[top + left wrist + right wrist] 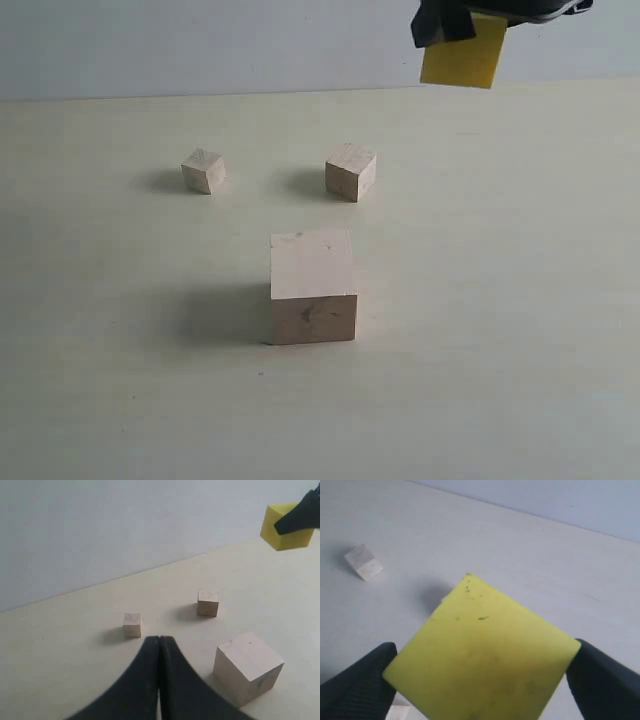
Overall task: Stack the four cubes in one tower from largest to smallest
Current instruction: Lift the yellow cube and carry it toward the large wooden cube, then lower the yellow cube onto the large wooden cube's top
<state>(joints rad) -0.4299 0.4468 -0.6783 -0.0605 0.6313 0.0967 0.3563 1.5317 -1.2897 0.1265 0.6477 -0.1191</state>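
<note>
The big wood cube (pixel 312 285) sits on the table (pixel 500 350). High above, back and right, the right gripper (pixel 482 672) squeezes the yellow cube (pixel 464 52), which has dark specks. The left gripper (pixel 159 645) is closed and empty. Behind sit the middle wood cube (pixel 350 171) and tiny wood cube (pixel 203 170), apart.

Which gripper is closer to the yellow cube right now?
Right. The right gripper grips the yellow cube in the air, a finger on each side. The left gripper is shut and empty, well away from it.
</note>
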